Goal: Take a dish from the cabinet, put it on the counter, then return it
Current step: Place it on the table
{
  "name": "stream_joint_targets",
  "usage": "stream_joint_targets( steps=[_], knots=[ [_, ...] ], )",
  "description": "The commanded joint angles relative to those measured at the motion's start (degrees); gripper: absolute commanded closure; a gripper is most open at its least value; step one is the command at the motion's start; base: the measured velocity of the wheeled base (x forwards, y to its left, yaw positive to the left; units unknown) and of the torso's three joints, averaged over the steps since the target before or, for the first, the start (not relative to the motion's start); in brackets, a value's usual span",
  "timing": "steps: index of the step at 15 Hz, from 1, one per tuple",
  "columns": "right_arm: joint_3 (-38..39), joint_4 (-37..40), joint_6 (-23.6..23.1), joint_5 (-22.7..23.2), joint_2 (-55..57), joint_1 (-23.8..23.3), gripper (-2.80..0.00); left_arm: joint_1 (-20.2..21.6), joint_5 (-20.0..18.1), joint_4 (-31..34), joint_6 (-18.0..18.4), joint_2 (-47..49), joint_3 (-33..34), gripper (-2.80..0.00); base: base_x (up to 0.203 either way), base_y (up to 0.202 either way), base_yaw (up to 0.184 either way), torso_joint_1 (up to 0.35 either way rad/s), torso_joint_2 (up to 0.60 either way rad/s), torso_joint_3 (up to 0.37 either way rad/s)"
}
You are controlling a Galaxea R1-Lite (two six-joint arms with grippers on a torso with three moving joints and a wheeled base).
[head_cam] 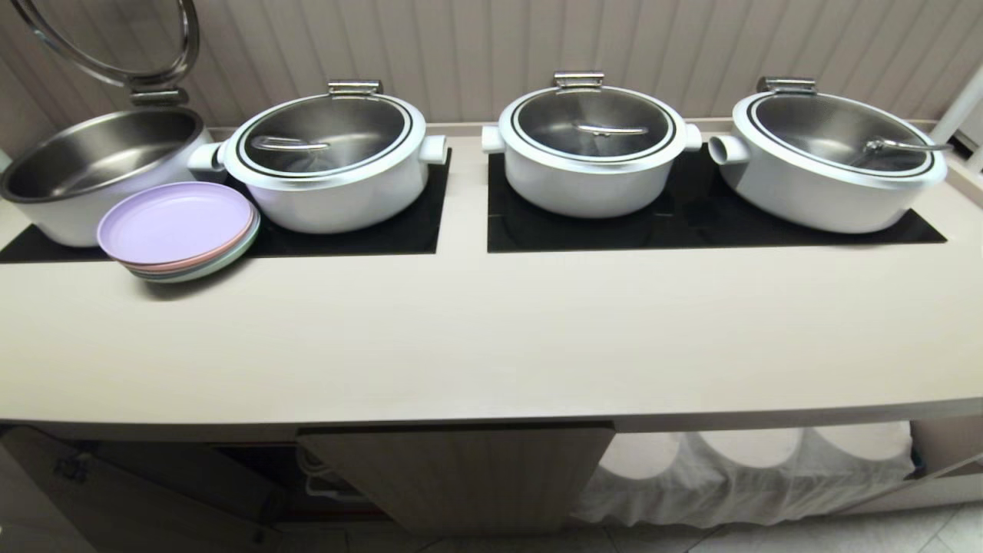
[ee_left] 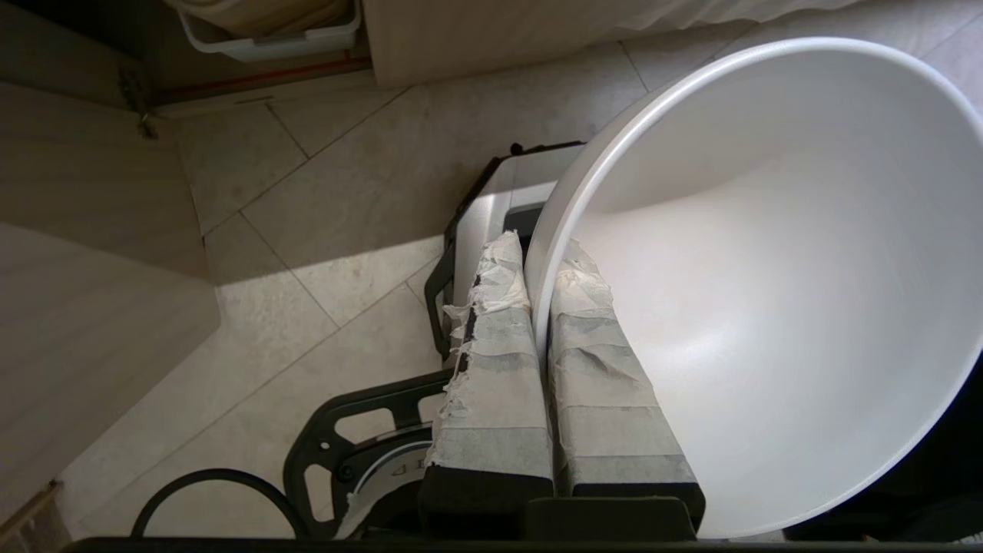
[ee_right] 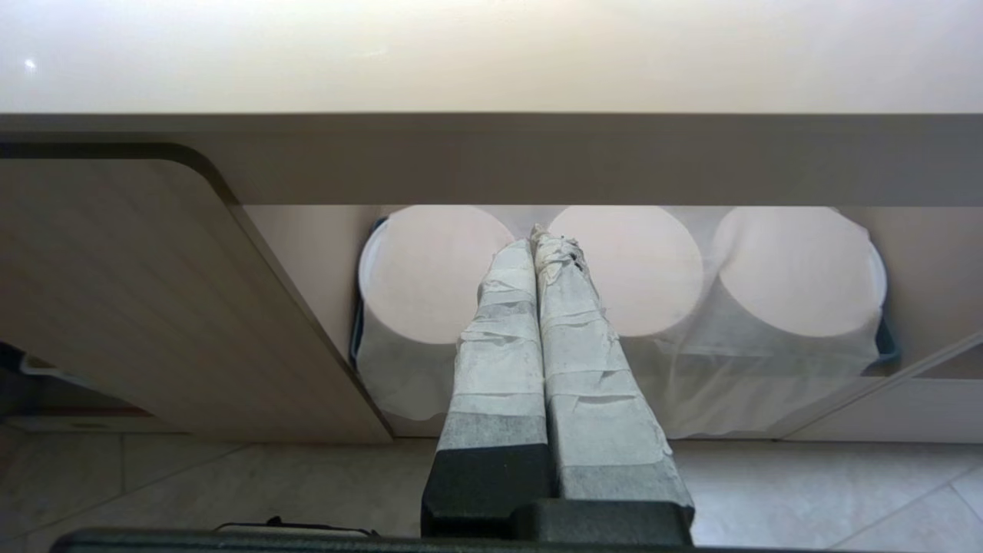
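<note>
The left pincer (ee_left: 541,276) is clamped on the rim of the dish (ee_left: 776,292), held above the floor tiles, apparently below the worktop (head_cam: 491,346). The right pincer (ee_right: 535,246), fingers pressed together and empty, points toward the cabinet (ee_right: 177,307). Pastel plates (head_cam: 178,229) sit at ten o'clock on the worktop.

The dish (ee_left: 768,307), a deep white bowl, is tipped on its side above the tiled floor, its rim pinched between two taped fingers. The cabinet (head_cam: 461,476) is low and beige, with one ribbed door swung open under the counter (head_cam: 491,338), a long smooth beige top with two black inset panels.
</note>
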Motion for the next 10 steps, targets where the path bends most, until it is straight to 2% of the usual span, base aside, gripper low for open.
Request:
stream_joint_targets(
  steps=[1, 10],
  knots=[
    [0.0, -0.02, -0.04, 0.01, 0.0, 0.06, 0.0, -0.02, -0.03, 0.0, -0.1, 0.08, -0.19, 0.0, 0.0, 0.0, 0.0, 0.0, 0.0, 0.0],
    [0.0, -0.02, -0.04, 0.01, 0.0, 0.0, 0.0, -0.02, -0.16, -0.86, -0.14, 1.78, -1.32, 0.0, 0.0, 0.0, 0.0, 0.0, 0.0, 0.0]
  ],
)
